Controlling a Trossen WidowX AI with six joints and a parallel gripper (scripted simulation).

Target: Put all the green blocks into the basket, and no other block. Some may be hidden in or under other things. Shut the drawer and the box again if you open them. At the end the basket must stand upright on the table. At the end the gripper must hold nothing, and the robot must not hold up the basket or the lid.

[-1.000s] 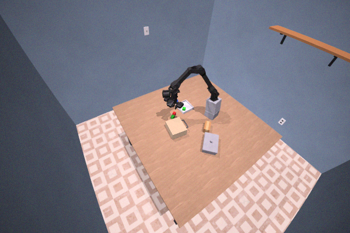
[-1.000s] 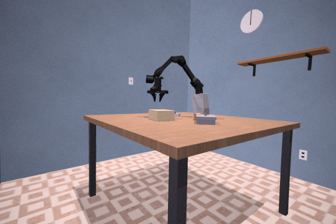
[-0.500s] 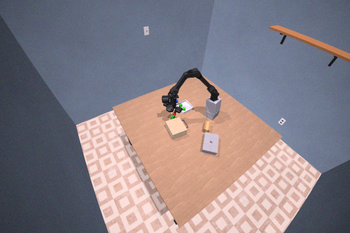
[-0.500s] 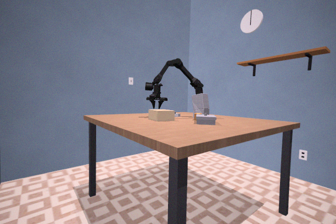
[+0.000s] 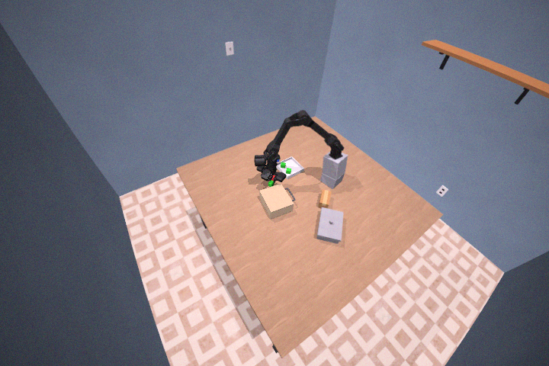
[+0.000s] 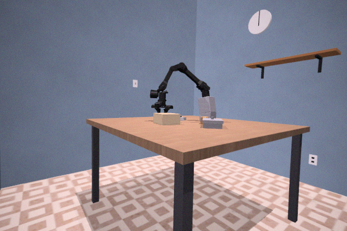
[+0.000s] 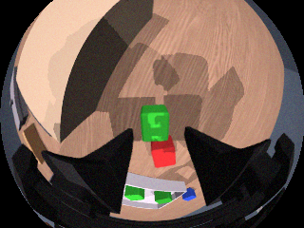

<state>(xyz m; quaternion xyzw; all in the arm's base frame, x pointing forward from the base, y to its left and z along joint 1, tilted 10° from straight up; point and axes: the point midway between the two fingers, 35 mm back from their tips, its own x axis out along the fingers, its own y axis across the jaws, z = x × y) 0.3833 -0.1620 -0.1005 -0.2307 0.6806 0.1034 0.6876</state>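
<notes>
Wrist | gripper [image 5: 274,178] [image 6: 162,110] [image 7: 159,132] part-open, holding 0 | 1 green block [image 5: 271,183] [image 7: 155,123] ahead, box [image 5: 276,199] [image 6: 166,119] [image 7: 52,52] near

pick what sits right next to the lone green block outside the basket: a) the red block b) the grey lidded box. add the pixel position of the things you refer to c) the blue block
a, the wrist view shows the red block [image 5: 273,177] [image 7: 163,152] right by that green block [image 5: 270,184] [image 7: 155,123]

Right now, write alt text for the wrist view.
Open black gripper above a wooden table, a green block and a red block close together beneath it; lower down, two more green blocks in a pale basket, with a blue block outside.
</notes>
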